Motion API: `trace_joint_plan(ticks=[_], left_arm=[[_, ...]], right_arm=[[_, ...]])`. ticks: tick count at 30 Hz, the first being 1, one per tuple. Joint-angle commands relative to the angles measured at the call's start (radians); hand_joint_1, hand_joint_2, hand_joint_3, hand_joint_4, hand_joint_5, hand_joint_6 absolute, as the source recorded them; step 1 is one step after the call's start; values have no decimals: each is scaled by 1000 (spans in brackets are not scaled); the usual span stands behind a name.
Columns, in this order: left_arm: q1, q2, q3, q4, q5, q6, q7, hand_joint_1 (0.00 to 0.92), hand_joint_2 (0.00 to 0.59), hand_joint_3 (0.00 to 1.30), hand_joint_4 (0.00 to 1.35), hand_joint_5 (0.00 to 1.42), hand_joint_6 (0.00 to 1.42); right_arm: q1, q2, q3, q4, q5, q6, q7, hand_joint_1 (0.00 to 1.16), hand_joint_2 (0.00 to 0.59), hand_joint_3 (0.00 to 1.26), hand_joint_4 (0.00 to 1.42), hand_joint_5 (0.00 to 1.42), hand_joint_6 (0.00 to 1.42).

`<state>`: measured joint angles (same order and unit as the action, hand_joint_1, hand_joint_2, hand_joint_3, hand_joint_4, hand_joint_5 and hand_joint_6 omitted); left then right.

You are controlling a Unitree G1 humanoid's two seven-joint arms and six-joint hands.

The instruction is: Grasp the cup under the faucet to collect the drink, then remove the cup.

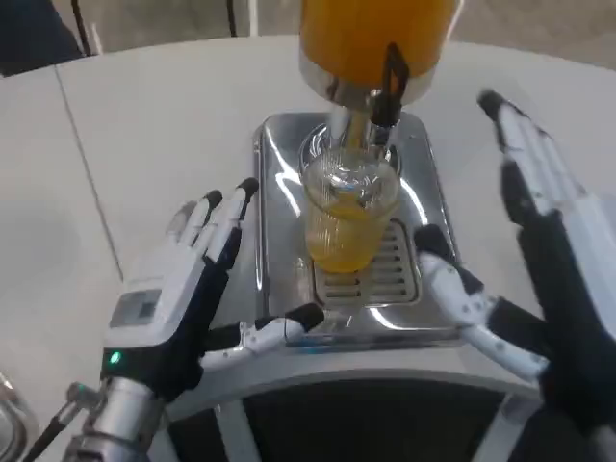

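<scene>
just one cup (348,217); two hands

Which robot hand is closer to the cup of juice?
The left robot hand: its fingertips reach up close beside the cup, while the right robot hand sits further off.

Cup (348,217) under faucet (385,96), half-full

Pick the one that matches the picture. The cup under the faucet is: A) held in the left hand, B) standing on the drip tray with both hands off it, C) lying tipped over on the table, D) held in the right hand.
B: the cup stands upright on the drip tray below the faucet, partly filled with orange drink, while the left hand and the right hand are open on either side, apart from it.
</scene>
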<state>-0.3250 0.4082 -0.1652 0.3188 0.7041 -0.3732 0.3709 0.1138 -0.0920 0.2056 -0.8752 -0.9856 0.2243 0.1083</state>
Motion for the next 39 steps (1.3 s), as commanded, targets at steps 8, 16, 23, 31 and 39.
trace_joint_plan(ticks=[8, 16, 23, 31, 39], left_arm=[[-75, -45, -21, 83, -58, -18, -2, 95, 65, 0, 0, 0, 0], [-153, -118, -34, 157, -81, -13, 26, 193, 66, 0, 0, 0, 0], [-200, -147, -60, 215, -81, -36, 39, 262, 63, 0, 0, 0, 0], [-232, -182, -82, 272, -72, -34, 68, 269, 66, 0, 0, 2, 13], [-297, -216, -92, 366, -81, -29, 108, 271, 67, 0, 0, 14, 31]], right_arm=[[78, 9, 22, -101, -119, -87, 110, 626, 409, 0, 0, 13, 109], [119, 8, -18, -111, -110, -123, 145, 621, 388, 0, 0, 14, 110], [150, -1, -49, -95, -67, -150, 146, 621, 385, 0, 0, 14, 111], [152, 10, -39, -85, -52, -155, 155, 624, 372, 0, 0, 14, 119], [170, 22, -13, -84, -72, -155, 170, 622, 363, 0, 0, 14, 126]])
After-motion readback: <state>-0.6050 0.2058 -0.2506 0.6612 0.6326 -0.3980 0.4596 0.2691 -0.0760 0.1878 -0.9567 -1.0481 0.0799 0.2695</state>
